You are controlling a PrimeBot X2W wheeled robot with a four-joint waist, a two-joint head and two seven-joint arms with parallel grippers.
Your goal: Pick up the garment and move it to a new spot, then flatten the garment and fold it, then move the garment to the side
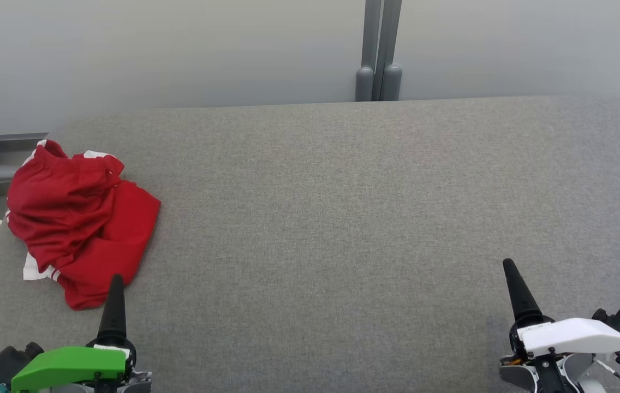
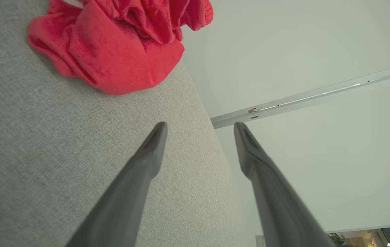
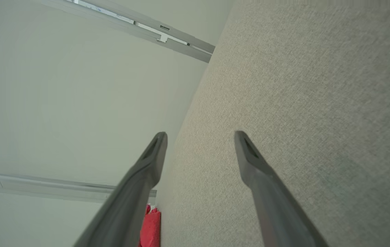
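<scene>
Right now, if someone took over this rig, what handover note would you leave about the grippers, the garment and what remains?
Grippers: the left gripper is open and empty, pointing at the garment but apart from it. The right gripper is open and empty over the bare right side of the table.
Garment: red, bunched in a heap near the table's left edge.
Done: nothing evident; it is neither flat nor folded.
Left: pick it up, move it, flatten, fold, set aside.

Red garment (image 1: 78, 218) with white stripes, grey woven table (image 1: 370, 218), pale grey wall (image 1: 179, 49).
</scene>
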